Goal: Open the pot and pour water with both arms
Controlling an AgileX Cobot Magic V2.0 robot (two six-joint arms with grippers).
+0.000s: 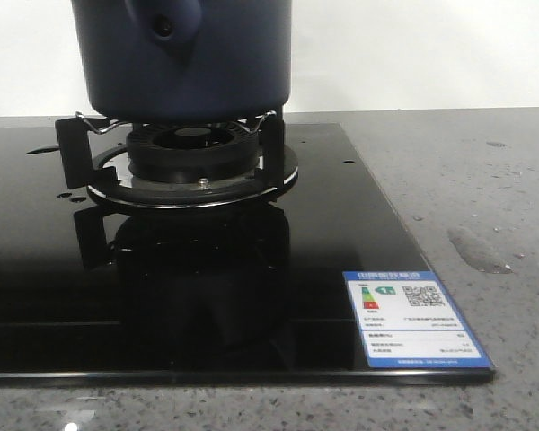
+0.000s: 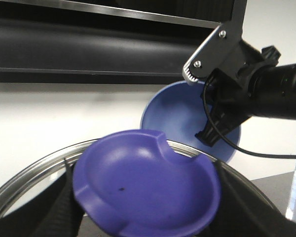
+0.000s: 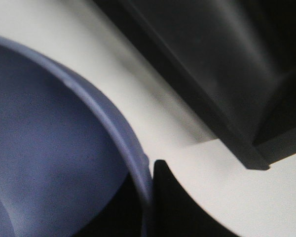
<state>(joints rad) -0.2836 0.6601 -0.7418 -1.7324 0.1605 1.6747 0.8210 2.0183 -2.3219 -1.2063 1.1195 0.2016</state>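
The dark navy pot (image 1: 184,54) stands on the gas burner (image 1: 193,157); its handle stub with a hole (image 1: 166,27) faces me and its top is cut off. Neither gripper shows in the front view. In the left wrist view my left gripper (image 2: 148,212) holds the purple-blue knob of the steel-rimmed lid (image 2: 148,182), the lid's top toward the camera. Dark fingers (image 2: 59,207) flank the knob; the grip itself is hidden. My right gripper (image 2: 209,133) is shut on the rim of a periwinkle bowl (image 2: 175,111), held beyond the pot. The right wrist view shows that bowl (image 3: 49,148) pinched between the fingers (image 3: 177,202).
The burner sits on a black glass cooktop (image 1: 162,287) with a blue-and-white label (image 1: 413,319) at its front right corner. The grey counter at the right has water spots (image 1: 476,247). A black range hood (image 2: 89,44) hangs above, against a white wall.
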